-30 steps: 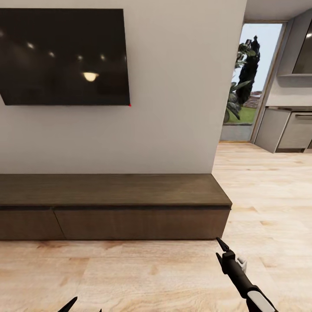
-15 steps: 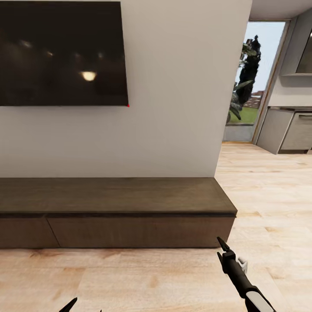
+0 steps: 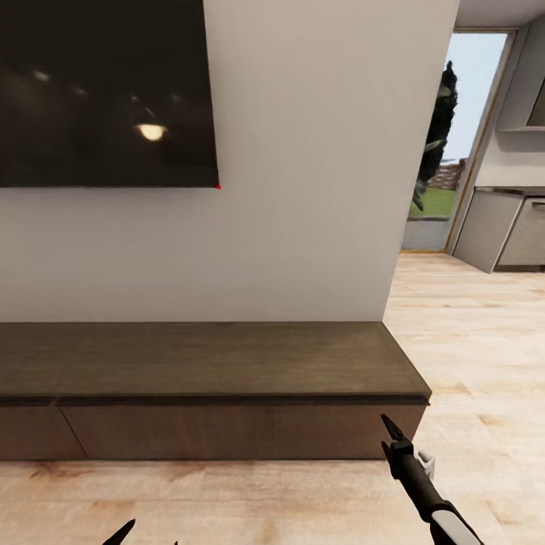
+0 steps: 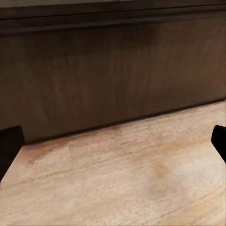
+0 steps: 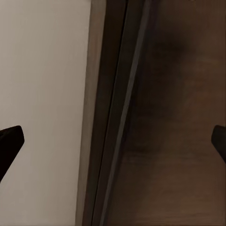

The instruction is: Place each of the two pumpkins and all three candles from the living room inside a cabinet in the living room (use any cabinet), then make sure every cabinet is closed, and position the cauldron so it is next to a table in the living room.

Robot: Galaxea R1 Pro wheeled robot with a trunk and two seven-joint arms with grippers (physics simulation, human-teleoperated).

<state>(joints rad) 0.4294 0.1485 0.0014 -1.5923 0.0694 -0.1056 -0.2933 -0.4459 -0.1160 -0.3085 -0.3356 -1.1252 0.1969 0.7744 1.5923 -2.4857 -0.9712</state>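
Running along the foot of the pale wall [image 3: 303,189], the long dark-brown cabinet [image 3: 204,363] sat low on the light plank floor [image 3: 469,341], its right end stopping level with the wall's outer corner. Both of its wide fronts were pushed in flush, a thin seam between them near the cabinet's left part, and its top was a plain brown plank surface with a thin black edge. In the left wrist view one front filled the far side, meeting the floor along a dark line; in the right wrist view the black top edge and the brown top ran beside the pale wall.

The right claw [image 3: 391,429] hung just in front of the cabinet's right front corner, black and pointing up toward it. Its two fingertips sat at opposite sides of the right wrist view, well apart with nothing between them. The left claw [image 3: 145,533] barely poked up over the floor, near the cabinet's front; its tips likewise stood wide apart in the left wrist view, gripping nothing.

Above the cabinet's left half a black TV [image 3: 106,91] was mounted on the wall. Past the wall's corner a doorway [image 3: 443,151] gave onto greenery, with grey kitchen units [image 3: 507,231] beside it.
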